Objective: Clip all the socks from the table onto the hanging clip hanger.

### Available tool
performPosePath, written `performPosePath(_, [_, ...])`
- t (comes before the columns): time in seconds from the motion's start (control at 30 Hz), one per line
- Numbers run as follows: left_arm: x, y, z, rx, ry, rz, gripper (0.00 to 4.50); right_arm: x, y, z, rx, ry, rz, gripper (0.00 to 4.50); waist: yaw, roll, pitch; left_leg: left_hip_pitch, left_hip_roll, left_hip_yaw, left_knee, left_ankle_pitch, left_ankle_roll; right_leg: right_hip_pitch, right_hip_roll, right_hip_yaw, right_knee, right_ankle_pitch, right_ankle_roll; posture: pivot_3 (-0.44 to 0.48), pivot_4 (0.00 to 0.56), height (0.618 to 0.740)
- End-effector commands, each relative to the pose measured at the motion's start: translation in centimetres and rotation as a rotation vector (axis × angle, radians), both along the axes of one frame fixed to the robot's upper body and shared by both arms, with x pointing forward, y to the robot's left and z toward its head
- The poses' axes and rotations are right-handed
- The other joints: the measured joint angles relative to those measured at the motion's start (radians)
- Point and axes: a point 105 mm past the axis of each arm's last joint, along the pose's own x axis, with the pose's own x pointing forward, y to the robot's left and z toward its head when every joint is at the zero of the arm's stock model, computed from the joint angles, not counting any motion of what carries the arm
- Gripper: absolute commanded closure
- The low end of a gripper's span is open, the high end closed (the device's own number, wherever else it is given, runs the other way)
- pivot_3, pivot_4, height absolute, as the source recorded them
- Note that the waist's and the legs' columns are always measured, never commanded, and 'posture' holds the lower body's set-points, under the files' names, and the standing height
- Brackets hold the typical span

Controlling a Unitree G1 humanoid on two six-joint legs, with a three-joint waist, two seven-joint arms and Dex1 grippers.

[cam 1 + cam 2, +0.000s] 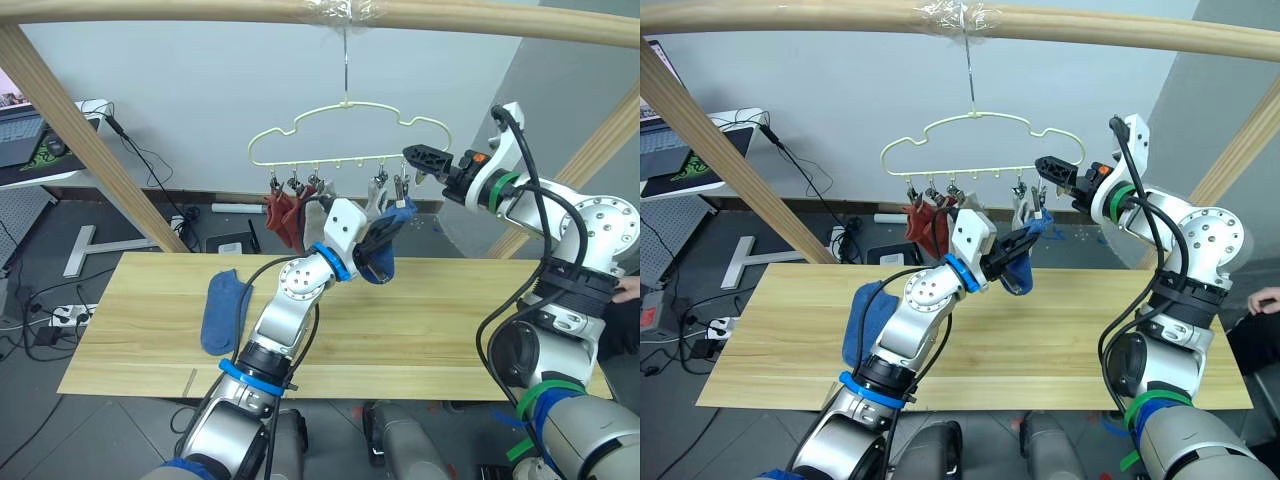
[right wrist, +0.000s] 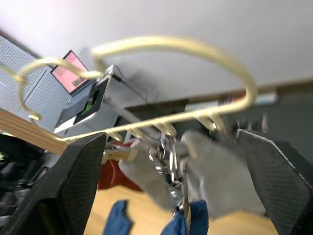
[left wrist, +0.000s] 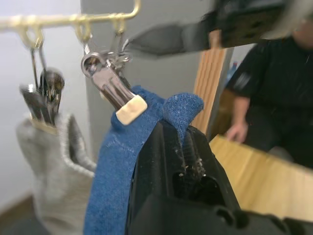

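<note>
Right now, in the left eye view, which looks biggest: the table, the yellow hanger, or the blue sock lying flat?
1. table
2. clip hanger
3. blue sock lying on the table

The hanger hangs farther back, so its look may understate it.

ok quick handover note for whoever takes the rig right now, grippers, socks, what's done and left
Left gripper: shut on a blue sock, holding it up at a clip of the clip hanger.
Right gripper: open, fingers either side of that clip.
Done: red socks and grey socks hang clipped.
Left: finish clipping this sock, then the other blue sock lying on the table.
</note>
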Motion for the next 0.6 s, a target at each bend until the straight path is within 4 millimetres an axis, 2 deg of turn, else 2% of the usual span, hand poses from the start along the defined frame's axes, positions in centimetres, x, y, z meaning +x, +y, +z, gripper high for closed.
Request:
performPosePath(0.03, [-0.5, 0.0, 1.6, -0.107, 0.039, -0.029, 3.76, -1.4, 0.3, 1.0, -0.043, -0.111, 0.013, 0.0, -0.001, 0.0, 0.0, 0.0, 0.0, 0.0, 0.0, 0.0, 0.0, 0.0, 0.0, 0.0, 0.0, 0.0, 0.0, -0.098, 0.243, 0.74])
performPosePath(0.2, [-1.2, -0.5, 1.8, -0.181, 0.141, -0.104, 2.2, -1.7, -0.2, -0.2, -0.058, -0.107, -0.033, 0.0, -0.005, 0.0, 0.0, 0.0, 0.0, -0.001, 0.0, 0.0, 0.0, 0.0, 0.001, 0.0, 0.001, 0.0, 0.0, -0.107, 0.236, 0.74])
performPosePath(0.43, [-1.5, -0.2, 1.4, -0.18, 0.187, -0.107, 0.04, -1.6, -1.8, -0.4, -0.179, -0.205, -0.15, 0.0, -0.007, 0.0, 0.0, 0.0, -0.001, 0.0, 0.001, 0.0, 0.0, 0.0, 0.001, 0.001, 0.001, 0.0, 0.0, -0.107, 0.236, 0.74])
performPosePath(0.6, [-1.2, 2.6, 0.9, -0.129, 0.167, -0.022, 0.04, -2.4, -1.9, -4.0, -0.414, -0.297, -0.203, 0.0, -0.007, 0.0, 0.0, 0.0, -0.001, -0.001, 0.0, 0.0, 0.0, 0.0, 0.002, 0.001, -0.001, 0.0, 0.0, -0.098, 0.225, 0.74])
